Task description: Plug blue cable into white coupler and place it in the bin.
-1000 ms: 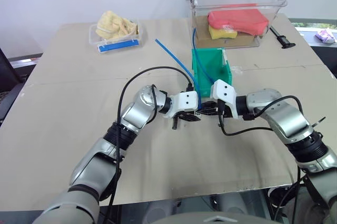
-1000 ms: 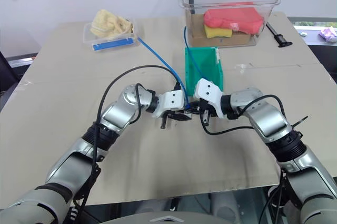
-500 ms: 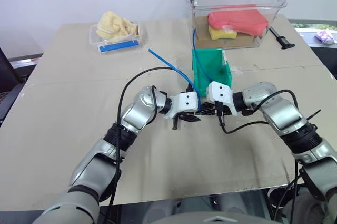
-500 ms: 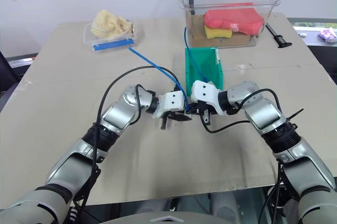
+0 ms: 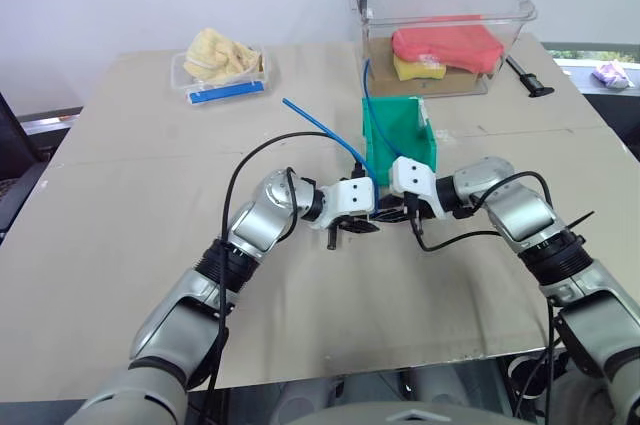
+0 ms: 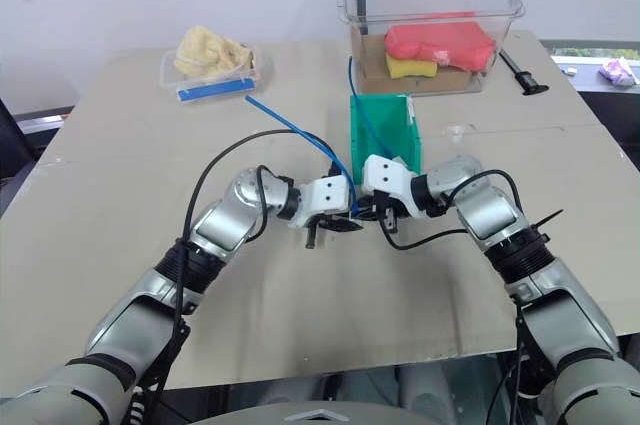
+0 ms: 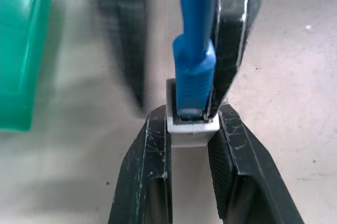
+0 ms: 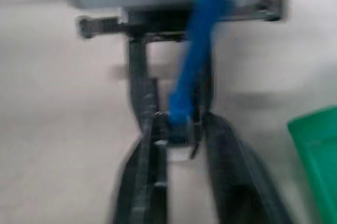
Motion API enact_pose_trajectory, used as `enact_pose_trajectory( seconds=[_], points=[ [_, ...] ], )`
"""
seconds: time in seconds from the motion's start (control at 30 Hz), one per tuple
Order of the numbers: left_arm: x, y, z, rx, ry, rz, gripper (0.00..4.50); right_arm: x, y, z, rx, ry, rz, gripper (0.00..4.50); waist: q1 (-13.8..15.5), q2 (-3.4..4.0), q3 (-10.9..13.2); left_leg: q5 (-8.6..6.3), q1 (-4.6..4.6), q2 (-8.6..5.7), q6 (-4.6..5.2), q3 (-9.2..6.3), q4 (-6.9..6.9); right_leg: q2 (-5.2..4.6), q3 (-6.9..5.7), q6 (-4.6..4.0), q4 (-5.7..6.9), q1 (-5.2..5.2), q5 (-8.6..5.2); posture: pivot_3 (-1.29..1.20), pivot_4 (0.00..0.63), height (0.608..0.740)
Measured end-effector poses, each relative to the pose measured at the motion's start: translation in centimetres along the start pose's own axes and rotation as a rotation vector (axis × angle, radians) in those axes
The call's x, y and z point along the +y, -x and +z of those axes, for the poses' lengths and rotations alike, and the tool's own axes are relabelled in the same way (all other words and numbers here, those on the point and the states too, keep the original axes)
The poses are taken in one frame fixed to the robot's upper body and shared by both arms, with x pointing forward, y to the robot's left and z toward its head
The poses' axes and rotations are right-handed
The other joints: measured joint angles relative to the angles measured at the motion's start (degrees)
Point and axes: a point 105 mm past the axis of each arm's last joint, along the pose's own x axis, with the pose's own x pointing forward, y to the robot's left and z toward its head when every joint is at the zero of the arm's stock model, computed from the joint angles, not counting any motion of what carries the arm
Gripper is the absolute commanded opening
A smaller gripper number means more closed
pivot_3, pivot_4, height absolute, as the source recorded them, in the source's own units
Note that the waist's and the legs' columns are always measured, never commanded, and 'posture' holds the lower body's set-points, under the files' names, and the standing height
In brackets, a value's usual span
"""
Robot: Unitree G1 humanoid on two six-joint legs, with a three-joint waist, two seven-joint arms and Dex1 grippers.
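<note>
We meet both arms over the table (image 5: 120, 245), just in front of the bin (image 5: 398, 135), so the joined piece has a short way to go. A clear tub (image 5: 440, 15) holds red and yellow sponges; a shallow tray (image 5: 222, 70) holds yellow cloth. Our left gripper (image 7: 192, 129) clenches the white coupler (image 7: 192, 125) with the blue cable (image 7: 194, 50) seated in its socket. Our right gripper (image 8: 179, 134) stands parted beside the plug, seemingly letting go.
</note>
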Motion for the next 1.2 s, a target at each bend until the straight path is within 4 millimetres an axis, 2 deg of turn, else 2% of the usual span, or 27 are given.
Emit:
enact_pose_trajectory(
  seconds=[0.13,0.17,0.27,0.37,0.47,0.53,0.63,0.7,0.77,0.87,0.93,1.03,1.17,1.2],
  points=[
    [-0.4,0.1,0.2,-0.027,0.033,0.004,0.35,1.3,2.0,0.1,-0.118,-0.072,-0.084,4.19,0.2,0.0,0.0,0.0,-0.42,-0.05,-0.02,-0.11,0.0,-0.07,-0.02,-0.01,0.01,-0.37,0.01,0.0,0.15,0.74],
    [-0.4,0.1,0.2,-0.027,0.038,0.005,0.35,1.4,2.3,0.2,-0.132,-0.073,-0.093,4.45,0.2,0.0,0.0,0.0,-0.43,-0.05,-0.02,-0.11,0.0,-0.07,-0.02,-0.01,0.0,-0.38,0.01,0.0,0.15,0.74],
    [-0.6,0.7,0.0,-0.056,0.133,0.029,0.35,2.6,5.6,1.9,-0.238,-0.06,-0.221,4.45,0.2,0.01,0.0,-0.02,-0.48,-0.04,-0.05,-0.15,-0.05,-0.07,-0.04,-0.01,-0.02,-0.43,0.0,0.0,0.15,0.74],
    [-0.3,1.6,0.2,-0.107,0.241,0.065,0.35,3.9,7.7,2.2,-0.277,-0.071,-0.339,4.45,0.3,0.01,0.0,-0.03,-0.48,-0.03,-0.04,-0.17,-0.05,-0.05,-0.05,0.0,-0.01,-0.42,0.0,0.0,0.15,0.74],
    [0.9,2.9,2.1,-0.229,0.393,0.122,0.35,5.2,9.2,1.9,-0.262,-0.099,-0.516,4.45,0.4,0.0,0.0,-0.04,-0.45,-0.03,-0.03,-0.13,0.02,-0.06,-0.04,0.02,0.05,-0.39,-0.01,0.0,0.15,0.74],
    [2.6,3.5,4.3,-0.324,0.507,0.162,0.35,5.9,10.2,1.0,-0.212,-0.114,-0.651,4.45,0.9,-0.06,0.1,-0.05,-0.38,-0.02,0.0,-0.12,0.08,-0.02,-0.07,0.06,0.05,-0.29,-0.02,0.0,0.15,0.74],
    [5.0,4.3,6.9,-0.395,0.597,0.222,0.35,6.8,10.7,0.3,-0.178,-0.144,-0.756,4.45,1.2,-0.07,0.1,-0.06,-0.13,-0.02,0.02,-0.09,0.09,0.01,-0.1,0.25,0.04,-0.03,-0.12,0.0,0.15,0.74],
    [7.9,4.5,9.2,-0.435,0.685,0.295,0.35,7.5,11.1,-0.1,-0.16,-0.165,-0.845,4.45,1.5,-0.09,0.1,-0.01,-0.06,-0.01,-0.07,-0.06,0.11,0.03,-0.12,0.31,0.0,0.05,-0.13,0.0,0.15,0.74],
    [9.8,4.1,10.4,-0.434,0.741,0.344,0.35,7.5,11.2,0.2,-0.172,-0.169,-0.893,4.45,1.5,-0.08,0.1,0.0,-0.03,-0.01,-0.09,-0.01,0.11,0.02,-0.09,0.33,-0.04,0.08,-0.13,0.0,0.15,0.74],
    [11.9,2.4,10.9,-0.402,0.819,0.397,0.35,7.6,11.2,0.4,-0.172,-0.165,-0.944,4.45,1.5,-0.09,0.1,0.01,-0.07,-0.03,-0.12,0.0,0.11,0.02,-0.05,0.23,-0.09,0.05,-0.08,0.0,0.15,0.74],
    [12.9,1.2,10.7,-0.375,0.881,0.424,1.39,7.8,11.0,0.2,-0.166,-0.178,-0.96,4.5,1.5,-0.09,0.1,0.01,-0.13,-0.04,-0.12,-0.01,0.09,0.02,-0.04,0.12,-0.11,-0.02,-0.01,0.0,0.15,0.74],
    [13.5,0.1,10.1,-0.329,0.957,0.43,2.67,8.1,10.8,-0.2,-0.154,-0.199,-0.989,4.5,1.4,-0.11,0.1,0.0,-0.22,-0.05,-0.14,0.04,0.04,0.01,-0.04,0.11,-0.11,-0.11,-0.01,0.0,0.15,0.74],
    [13.8,0.1,10.4,-0.312,0.981,0.419,4.47,8.7,10.6,-0.2,-0.155,-0.217,-1.005,4.5,1.4,-0.1,0.1,0.0,-0.27,-0.06,-0.15,0.11,0.02,0.01,-0.04,0.13,-0.11,-0.15,-0.01,0.0,0.15,0.74],
    [13.8,0.2,10.4,-0.311,0.981,0.419,4.47,8.7,10.6,-0.2,-0.156,-0.217,-1.007,4.5,1.4,-0.1,0.1,0.0,-0.25,-0.05,-0.15,0.12,0.02,0.01,-0.03,0.13,-0.1,-0.15,-0.02,0.0,0.15,0.74]
  ],
)
